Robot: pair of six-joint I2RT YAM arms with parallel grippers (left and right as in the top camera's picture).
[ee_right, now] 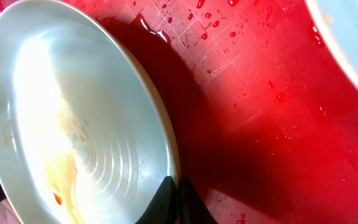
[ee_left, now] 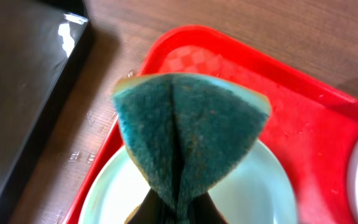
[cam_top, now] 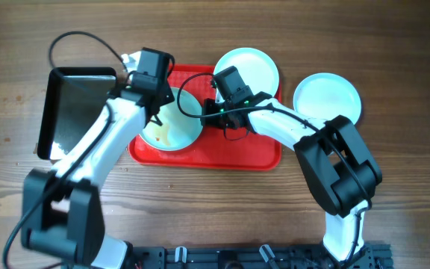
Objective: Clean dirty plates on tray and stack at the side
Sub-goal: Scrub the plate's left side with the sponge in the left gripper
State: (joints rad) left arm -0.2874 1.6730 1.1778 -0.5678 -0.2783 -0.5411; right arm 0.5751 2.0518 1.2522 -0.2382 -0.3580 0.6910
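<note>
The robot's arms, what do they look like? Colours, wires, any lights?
The left arm and right arm have smooth white rounded shells joined by chunky black joints. The left gripper and right gripper are boxy and black. Thin black cables loop near each wrist; a small green light glows on the right.

Soft, even light fills the sharp overhead view of the wooden tabletop (cam_top: 409, 45). White glare streaks the black tray (ee_left: 17, 93). The close sponge (ee_left: 188, 134) looks blurred. A deep shadow beside the dirty plate (ee_right: 73, 112) darkens the red tray (ee_right: 278, 124).
</note>
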